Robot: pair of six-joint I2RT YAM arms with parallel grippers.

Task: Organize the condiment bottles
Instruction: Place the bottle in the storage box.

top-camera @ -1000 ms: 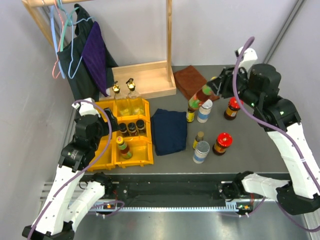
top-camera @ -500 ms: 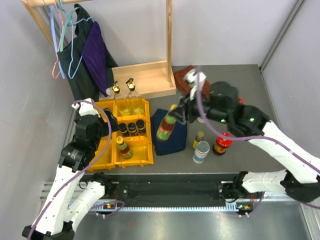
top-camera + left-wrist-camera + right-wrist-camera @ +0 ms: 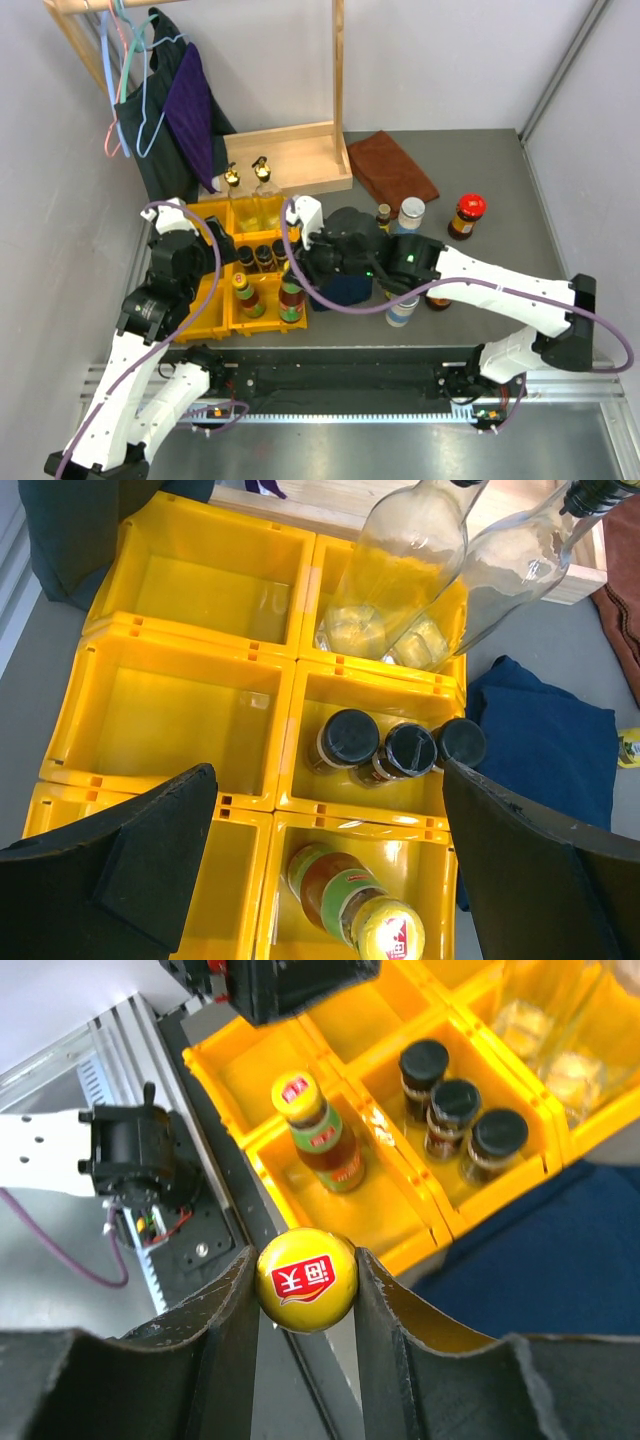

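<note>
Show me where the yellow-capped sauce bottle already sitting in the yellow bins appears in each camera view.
Top external: the sauce bottle is left of centre, in the near-right yellow bin.
Left wrist: bottom centre, cap toward the lower edge.
Right wrist: upper centre, cap uppermost.
Shared landmark: the three black-capped bottles, one bin behind it.

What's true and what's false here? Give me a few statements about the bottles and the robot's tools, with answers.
1. The right tool grips a yellow-capped sauce bottle. True.
2. The left tool holds a jar. False: it is open and empty.
3. Three black-capped bottles share one compartment of the yellow bin. True.
4. The red-lidded jar on the right sits in a bin. False: it stands on the table.
</note>
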